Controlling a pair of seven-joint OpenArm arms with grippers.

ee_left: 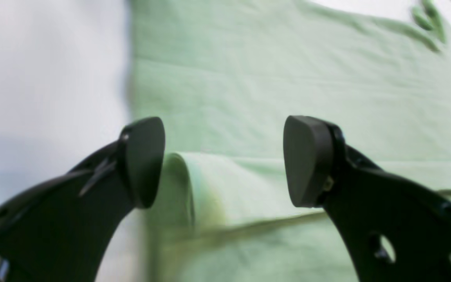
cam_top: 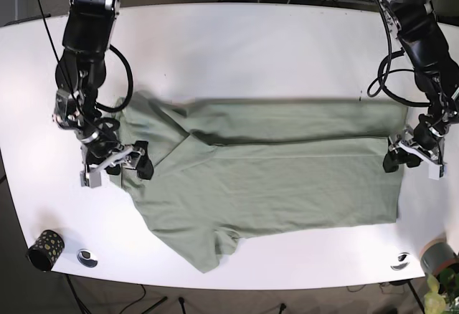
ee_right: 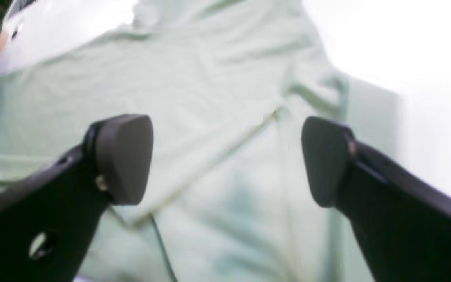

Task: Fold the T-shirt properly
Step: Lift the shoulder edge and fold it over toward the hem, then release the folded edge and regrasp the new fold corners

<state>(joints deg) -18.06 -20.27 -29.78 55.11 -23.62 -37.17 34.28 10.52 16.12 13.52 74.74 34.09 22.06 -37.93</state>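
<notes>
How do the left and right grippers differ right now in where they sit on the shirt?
The left gripper sits at the T-shirt's straight hem end, over a folded edge; the right gripper sits at the collar and sleeve end, above a diagonal seam. In the wrist views, the left one straddles the cloth's border beside bare table; the right one is mostly over fabric. Both are open, holding nothing.

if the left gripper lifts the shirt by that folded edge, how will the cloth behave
The T-shirt will probably go limp and drape, since it already lies in soft wrinkles. It looks thin, so likely light. With the left gripper and right gripper both open, pinching one point would likely let the folded edge sag apart.
</notes>
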